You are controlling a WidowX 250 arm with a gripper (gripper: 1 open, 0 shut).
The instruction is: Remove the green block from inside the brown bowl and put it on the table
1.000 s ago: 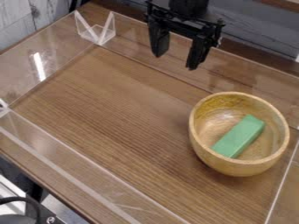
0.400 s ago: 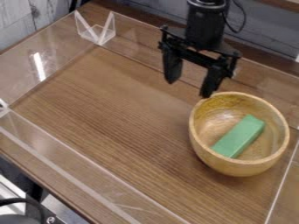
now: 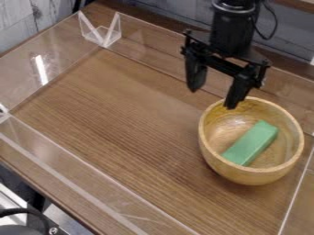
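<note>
The green block [image 3: 252,144] lies flat and diagonal inside the brown bowl [image 3: 216,151], which sits on the table [image 3: 123,119] at the right. My gripper [image 3: 218,89] hangs just above the bowl's far-left rim, pointing down. Its two dark fingers [image 3: 238,94] are spread wide apart and nothing is between them. The gripper is open and not touching the block or the bowl.
Clear acrylic walls [image 3: 50,69] run around the table's edges, with a clear bracket [image 3: 101,30] at the back left corner. The bowl stands close to the right wall. Bare wood stretches left of the bowl.
My gripper has moved right and lower, from the back of the table to just over the bowl's far rim. It stays open. The block and bowl have not moved.
</note>
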